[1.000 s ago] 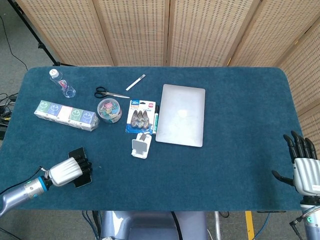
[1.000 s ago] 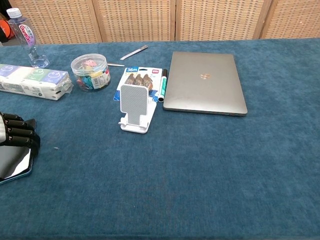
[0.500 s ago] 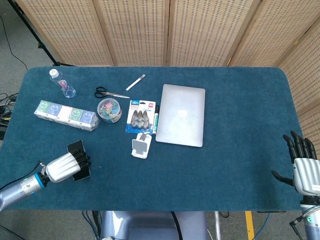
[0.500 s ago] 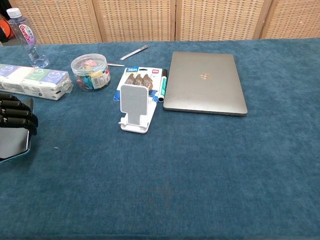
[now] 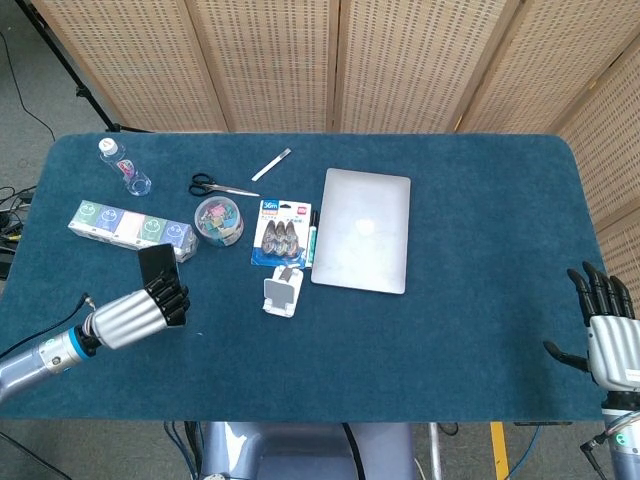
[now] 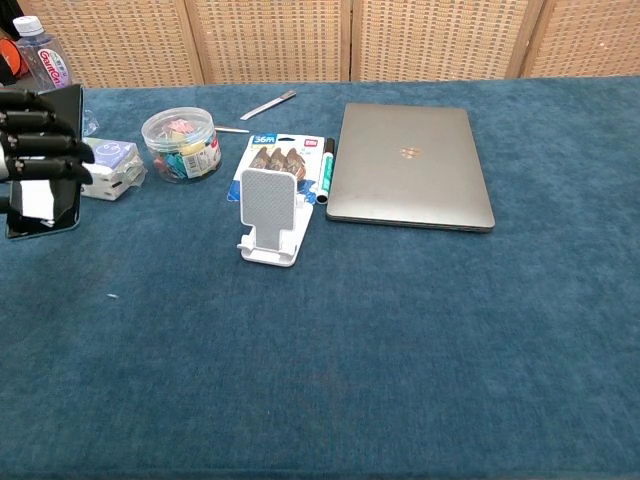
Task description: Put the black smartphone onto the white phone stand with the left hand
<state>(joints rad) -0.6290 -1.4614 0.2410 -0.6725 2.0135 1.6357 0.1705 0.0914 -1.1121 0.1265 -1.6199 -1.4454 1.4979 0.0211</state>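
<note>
My left hand (image 5: 135, 315) (image 6: 38, 145) grips the black smartphone (image 5: 156, 263) (image 6: 45, 205) and holds it off the table, near upright, at the left side. The white phone stand (image 5: 283, 291) (image 6: 269, 219) sits on the blue cloth near the middle, well to the right of the phone, with nothing on it. My right hand (image 5: 610, 330) hangs at the table's right front edge with its fingers spread and nothing in it; only the head view shows it.
A closed silver laptop (image 5: 362, 229) lies right of the stand. Behind the stand are a clip pack (image 5: 281, 232) and a green marker (image 5: 312, 236). A tub of clips (image 5: 218, 220), a tissue pack (image 5: 130, 229), scissors (image 5: 221, 187) and a water bottle (image 5: 123, 165) fill the back left.
My left hand has lifted the smartphone off the table, tilted it upright and carried it up and away from the front edge. The right hand has not moved.
</note>
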